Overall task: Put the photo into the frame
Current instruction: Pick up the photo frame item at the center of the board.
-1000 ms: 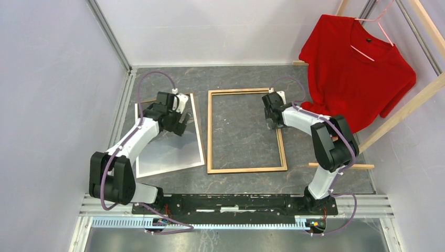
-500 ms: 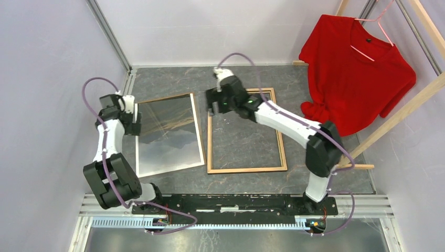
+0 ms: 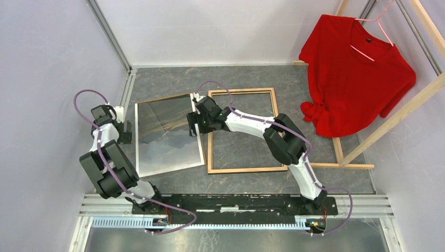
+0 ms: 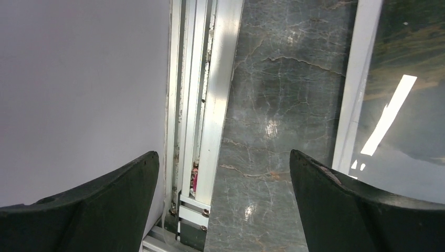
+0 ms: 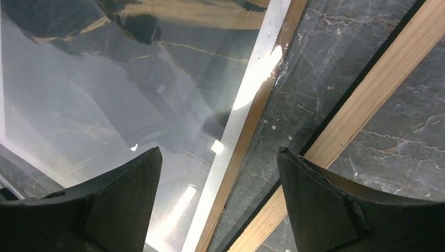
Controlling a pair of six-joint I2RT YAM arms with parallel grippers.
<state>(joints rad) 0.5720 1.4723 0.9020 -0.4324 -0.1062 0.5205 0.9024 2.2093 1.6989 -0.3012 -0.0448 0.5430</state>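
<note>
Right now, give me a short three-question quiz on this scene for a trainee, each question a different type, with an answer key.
1. True or false: the photo already lies inside the frame.
2. Multiple choice: the right gripper hovers over A) the photo's right edge, B) the frame's far rail, C) the photo's left edge.
3. Fill in: the right gripper and the left gripper both have their jaws ____.
Key: 1 false; 2 A; 3 open.
</note>
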